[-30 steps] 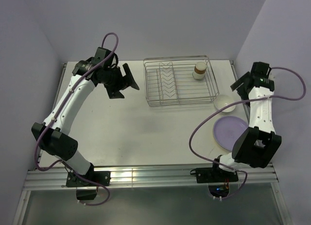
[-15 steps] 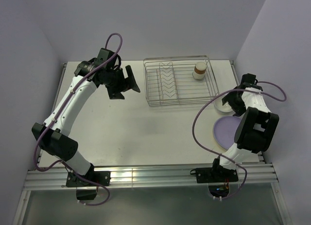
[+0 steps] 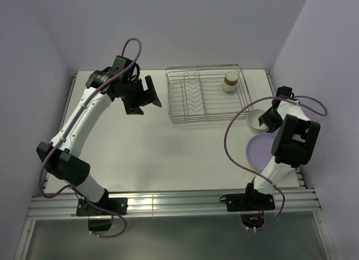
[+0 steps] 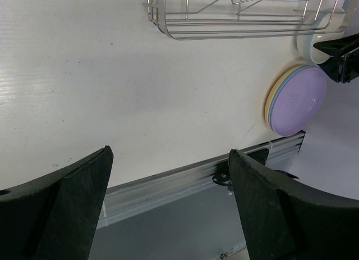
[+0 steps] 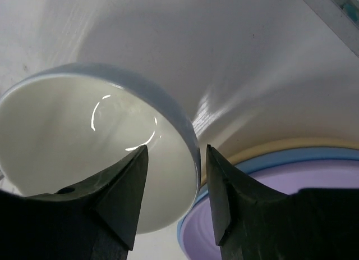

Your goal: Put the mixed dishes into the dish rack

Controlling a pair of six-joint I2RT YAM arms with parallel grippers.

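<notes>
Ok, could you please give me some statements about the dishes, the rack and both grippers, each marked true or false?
1. The small white cup with a brown rim stands inside the rectangular silver wire dish rack. True.
2. The left gripper holds one of the dishes. False: it is open and empty, above the white table.
3. The lavender purple round plate lies on top of the other round plates. True.
4. The small white bowl lies in the dish rack. False: it sits on the table, outside the rack.
5. The right gripper has one finger inside the bowl and one outside its rim. True.
</notes>
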